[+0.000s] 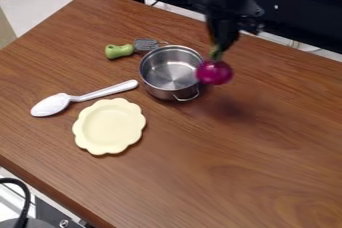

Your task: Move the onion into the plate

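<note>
Likely a lab: black framework (300, 17) behind the wooden table (254, 172), a cable (25, 197) and bolted metal hardware (48, 215) by its near-left edge

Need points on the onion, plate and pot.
Onion (214, 73): camera view, middle of its purple bulb.
Plate (89, 144): camera view, its scalloped rim, lower left.
Pot (153, 88): camera view, its outer wall, lower left.

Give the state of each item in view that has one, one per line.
onion: held off the table by its green top
gripper: closed on the onion, beside the pot
plate: lying flat, onion not on it
pot: upright, no lid on
spoon: lying down
green-handled utensil: lying down
</note>
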`<state>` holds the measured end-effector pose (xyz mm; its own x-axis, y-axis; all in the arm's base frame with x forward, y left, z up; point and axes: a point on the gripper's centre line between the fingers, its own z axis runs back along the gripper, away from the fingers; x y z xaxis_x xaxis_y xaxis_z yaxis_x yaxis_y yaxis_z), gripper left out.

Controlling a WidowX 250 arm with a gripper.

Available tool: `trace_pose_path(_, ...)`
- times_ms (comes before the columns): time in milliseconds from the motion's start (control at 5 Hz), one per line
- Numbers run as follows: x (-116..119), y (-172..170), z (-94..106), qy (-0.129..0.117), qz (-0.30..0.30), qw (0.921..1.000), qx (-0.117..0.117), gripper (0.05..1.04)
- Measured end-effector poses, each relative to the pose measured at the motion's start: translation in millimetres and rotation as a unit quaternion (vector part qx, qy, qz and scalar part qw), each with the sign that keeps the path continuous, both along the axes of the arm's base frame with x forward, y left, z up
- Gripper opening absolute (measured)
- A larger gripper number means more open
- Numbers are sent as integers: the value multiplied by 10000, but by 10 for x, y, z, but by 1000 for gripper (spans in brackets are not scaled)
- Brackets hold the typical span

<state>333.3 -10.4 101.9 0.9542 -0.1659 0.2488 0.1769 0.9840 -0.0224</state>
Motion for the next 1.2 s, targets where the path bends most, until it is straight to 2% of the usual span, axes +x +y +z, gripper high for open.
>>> trace_pose_path(200,-237,181,-73,221,-273,9994,-33,76)
trace_pose_path(400,-418,383,-77,191,-904,9955,-223,76)
trace_pose_path(600,-544,586,-49,134,-1219,9921,-253,76)
trace_pose_path(1000,-703,833,-140,217,-1647,9861,6,76)
trace_pose_path(1200,-838,891,-245,318,-1954,9802,18,76)
